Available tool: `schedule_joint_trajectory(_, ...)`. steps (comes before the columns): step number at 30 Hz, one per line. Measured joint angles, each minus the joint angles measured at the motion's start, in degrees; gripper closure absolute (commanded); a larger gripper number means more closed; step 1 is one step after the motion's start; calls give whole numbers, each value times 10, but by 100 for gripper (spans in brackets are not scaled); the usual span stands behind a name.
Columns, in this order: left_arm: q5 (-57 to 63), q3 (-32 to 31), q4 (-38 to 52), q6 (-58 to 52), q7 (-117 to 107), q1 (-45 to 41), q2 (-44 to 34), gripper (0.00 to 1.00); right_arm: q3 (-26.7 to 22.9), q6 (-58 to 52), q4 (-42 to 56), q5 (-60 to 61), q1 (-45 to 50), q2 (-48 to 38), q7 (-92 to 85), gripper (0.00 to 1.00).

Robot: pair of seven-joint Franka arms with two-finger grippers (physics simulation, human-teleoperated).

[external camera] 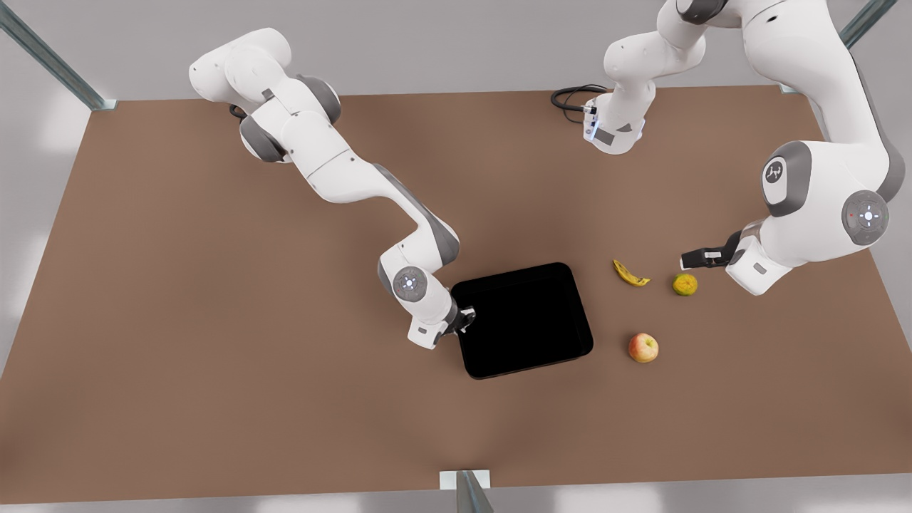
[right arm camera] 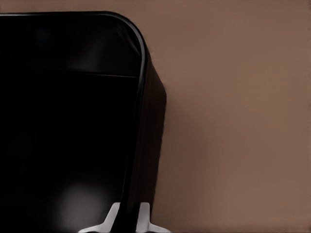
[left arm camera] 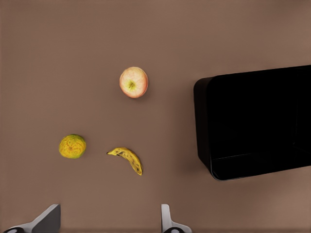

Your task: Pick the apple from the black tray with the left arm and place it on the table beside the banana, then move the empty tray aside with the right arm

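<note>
The black tray (external camera: pixel 524 319) sits empty at centre frame, the apple (external camera: pixel 643 348) already on the table (external camera: pixel 214 320) to its lower right, below the banana (external camera: pixel 630 273). The right gripper (external camera: pixel 464 320) pinches the tray's left rim, fingers nearly together on it. Stiff, glossy and probably slippery, the tray likely slides better than it lifts. The right wrist view confirms that rim straddle; the left gripper (external camera: pixel 690 259) hovers wide open, holding nothing.

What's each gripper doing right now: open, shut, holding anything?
Left gripper: open, empty, above the table near the banana.
Right gripper: shut on the rim of the black tray.
</note>
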Motion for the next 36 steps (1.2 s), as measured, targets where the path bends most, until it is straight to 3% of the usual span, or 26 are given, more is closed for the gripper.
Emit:
schedule_joint_trajectory(5,0,0,0,0,0,0,0,0,-4,-19,1,0,0,-13,4,76)
schedule_joint_trajectory(11,0,0,0,0,-1,0,0,0,-4,-64,-3,-1,-16,-62,3,77)
schedule_joint_trajectory(14,0,0,0,0,-1,0,0,0,-34,-117,-4,-2,-25,-104,-2,77)
schedule_joint_trajectory(20,0,0,0,0,-2,0,1,0,-63,-231,-37,-5,-93,-169,-35,77)
schedule_joint_trajectory(28,1,0,1,0,-4,-1,2,0,-89,-317,-154,-12,-210,-271,-131,78)
schedule_joint_trajectory(36,-1,-1,8,1,-7,-2,3,0,-85,-357,-187,-27,-347,-284,-260,78)
